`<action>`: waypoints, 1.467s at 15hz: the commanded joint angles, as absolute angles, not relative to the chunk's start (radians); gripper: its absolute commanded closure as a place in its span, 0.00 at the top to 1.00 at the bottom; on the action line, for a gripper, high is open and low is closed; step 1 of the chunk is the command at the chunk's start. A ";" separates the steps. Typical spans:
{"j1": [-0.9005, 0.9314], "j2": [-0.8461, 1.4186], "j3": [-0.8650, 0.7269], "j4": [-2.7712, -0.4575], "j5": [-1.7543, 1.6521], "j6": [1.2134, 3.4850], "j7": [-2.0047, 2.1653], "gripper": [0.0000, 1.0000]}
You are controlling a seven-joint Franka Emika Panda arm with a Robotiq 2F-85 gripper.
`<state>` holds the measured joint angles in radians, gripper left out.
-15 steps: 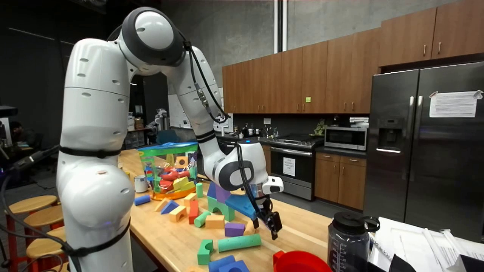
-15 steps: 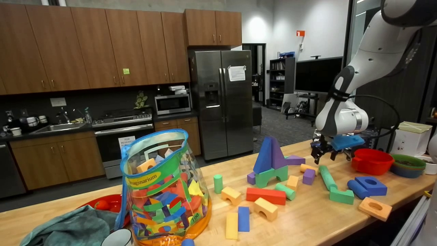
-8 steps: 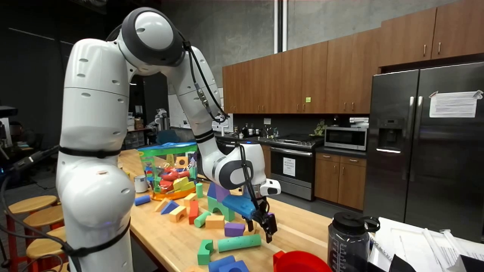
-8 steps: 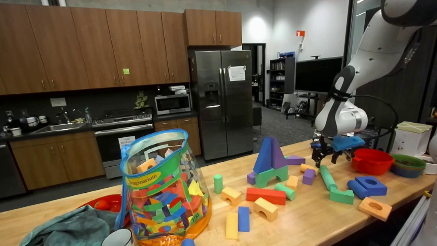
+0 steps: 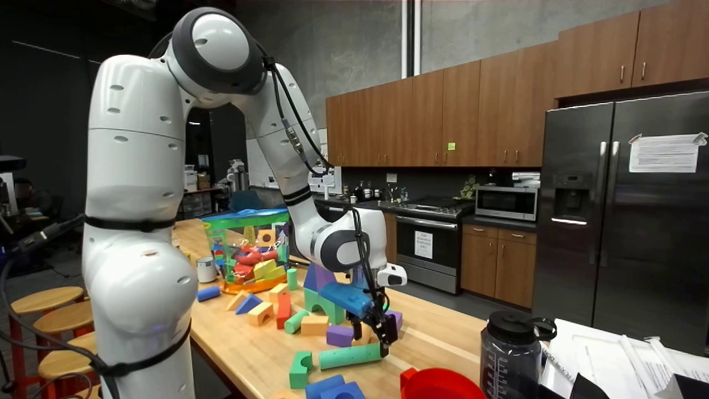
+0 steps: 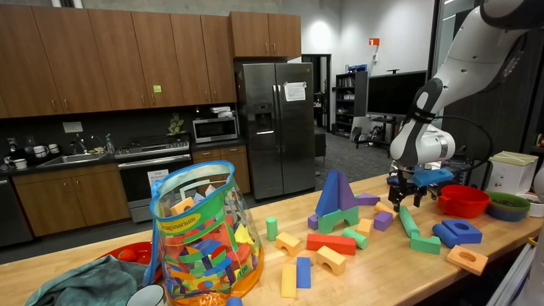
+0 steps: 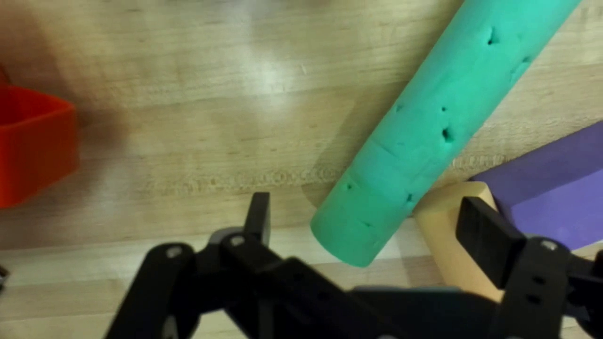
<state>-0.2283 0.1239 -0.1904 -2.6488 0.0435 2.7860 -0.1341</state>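
Note:
My gripper (image 5: 370, 339) is open and points down over the near end of a long green cylinder, which shows in both exterior views (image 5: 350, 356) (image 6: 408, 222). In the wrist view the cylinder (image 7: 443, 122) lies diagonally, with its end between the fingertips (image 7: 370, 223) and apart from both. The right-hand finger overlaps a tan piece (image 7: 447, 230); whether it touches is unclear. The tan piece also shows in an exterior view (image 6: 386, 210). A purple block (image 7: 556, 188) lies against it, also seen in both exterior views (image 5: 339, 335) (image 6: 383, 220).
A red bowl (image 6: 463, 208) stands near the gripper; its handle (image 7: 42, 155) shows in the wrist view. A green arch (image 6: 325, 223) carries a blue wedge (image 6: 327, 197) and a purple one. A clear bag of blocks (image 6: 182, 225) and a dark bottle (image 5: 509, 354) also stand on the table.
The gripper has come lower and moved left in an exterior view, over the green cylinder's end. The purple block and tan piece have shifted and turned slightly. The gripper stays open.

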 commanded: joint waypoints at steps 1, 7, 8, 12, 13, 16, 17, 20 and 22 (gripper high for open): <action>-0.233 0.096 -0.192 -2.649 0.048 2.738 -0.151 1.00; -0.242 0.097 -0.176 -2.649 0.071 2.767 -0.248 1.00; -0.244 0.096 -0.174 -2.648 0.079 2.763 -0.263 1.00; -0.244 0.096 -0.172 -2.651 0.091 2.766 -0.300 1.00; -0.243 0.097 -0.174 -2.651 0.082 2.768 -0.306 1.00; -0.244 0.099 -0.175 -2.647 0.080 2.767 -0.326 1.00; -0.245 0.099 -0.174 -2.647 0.083 2.763 -0.333 1.00; -0.248 0.095 -0.170 -2.648 0.090 2.756 -0.361 1.00; -0.265 0.079 -0.159 -2.689 0.141 2.774 -0.423 1.00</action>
<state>-0.2298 0.1227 -0.1789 -2.6418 0.0777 2.7734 -0.3314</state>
